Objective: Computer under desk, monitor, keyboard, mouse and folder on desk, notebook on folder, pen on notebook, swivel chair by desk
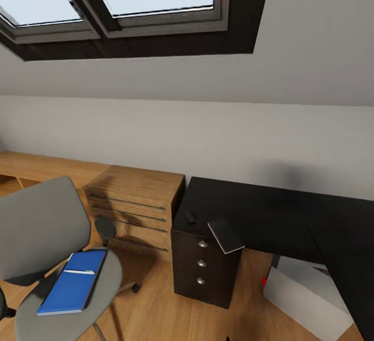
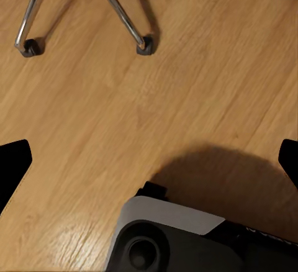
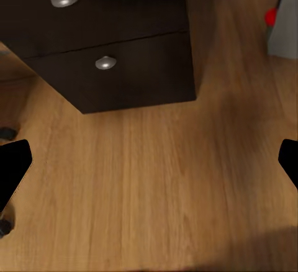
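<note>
Bright-blue flat rectangular folder [image 1: 74, 282] lay on grey upholstered swivel chair [image 1: 39, 227] seat at 7 o'clock, slim white pen [image 1: 79, 272] across it. Judged light, stiff, slick; best pinched at an overhanging edge. Left gripper [image 2: 149, 160] and right gripper [image 3: 149, 160] fingers spread wide, empty.

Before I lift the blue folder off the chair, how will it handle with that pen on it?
The folder looks flat and thin, so probably light but hard to pinch. The pen lies loose on top and may roll off if tilted. The chair seat could swivel when pushed.
</note>
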